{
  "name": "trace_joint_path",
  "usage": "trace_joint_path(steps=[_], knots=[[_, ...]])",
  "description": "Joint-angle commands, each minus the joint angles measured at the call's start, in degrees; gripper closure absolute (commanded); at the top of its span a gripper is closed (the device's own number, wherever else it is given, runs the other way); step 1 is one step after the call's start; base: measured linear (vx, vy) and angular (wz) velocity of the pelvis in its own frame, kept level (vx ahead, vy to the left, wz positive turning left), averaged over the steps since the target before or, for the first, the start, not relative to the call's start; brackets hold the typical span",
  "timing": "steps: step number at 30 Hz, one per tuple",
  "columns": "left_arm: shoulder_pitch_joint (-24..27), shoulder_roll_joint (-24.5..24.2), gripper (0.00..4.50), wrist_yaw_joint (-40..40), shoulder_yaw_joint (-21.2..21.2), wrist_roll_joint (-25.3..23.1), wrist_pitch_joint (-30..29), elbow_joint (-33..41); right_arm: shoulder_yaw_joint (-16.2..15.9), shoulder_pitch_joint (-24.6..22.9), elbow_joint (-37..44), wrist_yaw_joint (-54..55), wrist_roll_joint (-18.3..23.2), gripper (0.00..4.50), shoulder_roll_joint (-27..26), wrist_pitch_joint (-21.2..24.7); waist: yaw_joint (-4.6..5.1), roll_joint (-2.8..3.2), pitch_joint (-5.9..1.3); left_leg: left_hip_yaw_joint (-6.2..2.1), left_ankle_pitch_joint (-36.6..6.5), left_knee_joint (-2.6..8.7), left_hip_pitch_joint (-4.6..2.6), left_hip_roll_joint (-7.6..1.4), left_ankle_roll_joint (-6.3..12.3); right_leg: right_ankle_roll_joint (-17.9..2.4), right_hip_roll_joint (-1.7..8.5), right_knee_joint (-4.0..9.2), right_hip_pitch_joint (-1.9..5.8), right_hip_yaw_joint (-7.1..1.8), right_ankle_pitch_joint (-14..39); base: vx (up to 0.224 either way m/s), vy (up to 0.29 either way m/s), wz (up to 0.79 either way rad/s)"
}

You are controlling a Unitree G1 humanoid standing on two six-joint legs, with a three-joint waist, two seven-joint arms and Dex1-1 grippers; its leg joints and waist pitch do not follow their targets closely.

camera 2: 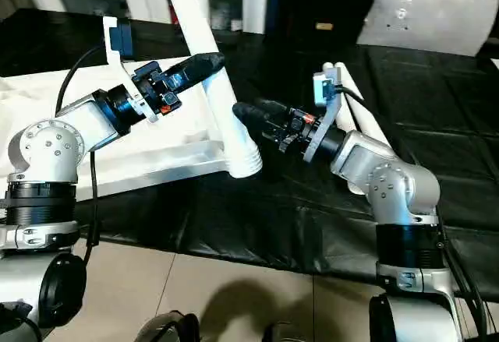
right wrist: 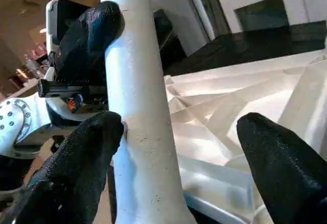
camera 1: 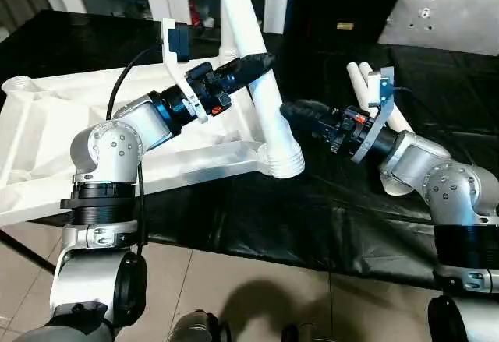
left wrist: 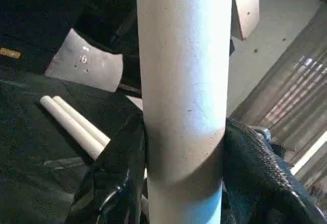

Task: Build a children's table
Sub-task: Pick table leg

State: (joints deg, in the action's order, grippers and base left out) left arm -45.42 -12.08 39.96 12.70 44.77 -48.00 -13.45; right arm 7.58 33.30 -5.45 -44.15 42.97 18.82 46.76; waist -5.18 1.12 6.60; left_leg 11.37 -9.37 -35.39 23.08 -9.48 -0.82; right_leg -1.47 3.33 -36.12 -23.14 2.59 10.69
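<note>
Left gripper (camera 1: 261, 63) is clamped on a leg (camera 1: 261, 85); in the left wrist view we see its black fingers (left wrist: 120, 173) pressed against both sides of the white shaft. This leg stands tilted, its ribbed lower end seated at the near corner socket (camera 1: 282, 161) of the tabletop (camera 1: 47, 135), just below the left gripper. We note the tabletop lies upside down, ribbed underside up, stretching away behind the left arm (camera 1: 117, 143).

Right gripper (camera 1: 292, 111) sits beside the same leg, lower down the shaft than the left gripper. In the right wrist view its fingers (right wrist: 76, 163) are spread: one pad touches the leg, the other stands well apart from it. We cannot tell from the head views whether that contact bears any load.

Behind the right gripper and partly hidden by the right arm (camera 1: 421, 167), two spare legs (camera 1: 365, 77) lie side by side, touching each other. All of this rests on the black workbench (camera 1: 257, 217). Beyond the right gripper a pale sheet (camera 1: 448, 15) lies at the far corner of the bench.
</note>
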Motion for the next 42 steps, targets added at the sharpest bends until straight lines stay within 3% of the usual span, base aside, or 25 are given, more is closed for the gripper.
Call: trace_joint_path(steps=[1,5,8,12,13,18,22,23,35,42], knots=[[-0.99,-0.36,2.66,1.03,-0.11,0.64,-0.45,0.74,0.55,0.73,0.99,-0.94,0.14,0.45,1.04,-0.91,-0.08,-0.25,-5.79,-1.86,-8.99,3.88,-1.85,-3.28,0.09,-11.44,4.95,4.75,2.75,-2.59,12.93,0.0,0.0,0.0],[-0.36,-0.94,2.66,2.97,-1.77,-0.13,0.46,1.93,-0.66,0.32,1.08,-3.51,-1.33,0.45,1.86,-3.1,-0.11,-0.33,-5.85,-1.82,-8.46,3.8,-1.71,-3.23,0.24,-11.19,5.05,4.71,2.86,-2.63,12.66,0.0,0.0,0.0],[1.55,-3.46,2.66,8.4,-7.98,-4.51,3.95,4.92,-4.42,-0.1,0.99,-7.42,-3.73,0.45,4.0,-4.38,-0.09,-0.35,-5.88,-1.91,-8.3,3.92,-1.72,-3.41,0.49,-10.48,5.01,4.72,2.79,-2.67,12.97,0.0,0.0,0.0],[2.17,-4.09,2.66,10.85,-10.17,-5.33,5.08,6.51,-7.7,-0.3,0.67,-9.78,-6.07,0.45,5.32,-5.46,0.03,-0.36,-5.81,-1.78,-8.74,3.83,-1.71,-3.35,0.37,-11.07,5.07,4.71,2.83,-2.71,13.27,0.0,0.0,0.0],[2.78,-4.73,2.66,13.2,-12.48,-7.0,7.34,7.7,-10.3,-0.47,-0.13,-11.28,-8.18,0.45,5.98,-6.88,-0.08,-0.56,-5.9,-1.89,-8.85,3.84,-1.72,-3.42,0.48,-10.82,5.14,4.89,2.85,-2.68,13.97,0.0,0.0,0.0],[3.4,-4.98,2.66,16.44,-15.16,-7.99,9.78,8.82,-14.95,-0.08,-2.63,-15.63,-11.05,0.96,6.37,-9.03,0.01,-0.49,-5.94,-1.83,-8.79,3.75,-1.71,-3.53,0.46,-11.63,5.22,4.62,2.81,-2.73,13.4,0.0,0.0,0.0],[3.61,-5.53,2.66,18.14,-16.09,-8.64,10.82,9.14,-16.13,0.22,-3.46,-17.39,-11.71,1.32,6.55,-9.47,-0.01,-0.62,-6.02,-1.81,-7.81,3.69,-1.62,-3.51,1.11,-12.02,5.1,4.35,2.89,-2.72,11.61,0.0,0.0,0.0],[3.7,-5.76,2.66,18.83,-16.37,-8.84,11.22,9.25,-16.4,0.35,-3.84,-17.99,-11.84,1.32,6.56,-9.58,0.05,-0.91,-5.97,-1.75,-7.81,3.69,-1.59,-3.48,1.37,-12.06,5.07,4.38,2.87,-2.72,11.53,0.0,0.0,0.0],[3.55,-6.78,2.66,21.0,-17.14,-9.73,12.95,8.8,-17.64,0.32,-4.95,-21.62,-12.68,2.47,7.25,-10.54,0.08,-0.71,-5.83,-1.77,-8.08,3.67,-1.69,-3.53,1.55,-12.38,5.04,4.33,2.77,-2.72,11.93,0.0,0.0,0.0],[3.38,-6.74,2.66,19.69,-17.09,-10.27,12.48,7.99,-17.21,-0.09,-4.08,-21.35,-12.54,2.56,6.45,-10.51,0.1,-0.65,-5.75,-1.81,-8.42,3.71,-1.72,-3.55,1.5,-12.28,5.07,4.44,2.77,-2.7,12.93,0.0,0.0,0.0]])
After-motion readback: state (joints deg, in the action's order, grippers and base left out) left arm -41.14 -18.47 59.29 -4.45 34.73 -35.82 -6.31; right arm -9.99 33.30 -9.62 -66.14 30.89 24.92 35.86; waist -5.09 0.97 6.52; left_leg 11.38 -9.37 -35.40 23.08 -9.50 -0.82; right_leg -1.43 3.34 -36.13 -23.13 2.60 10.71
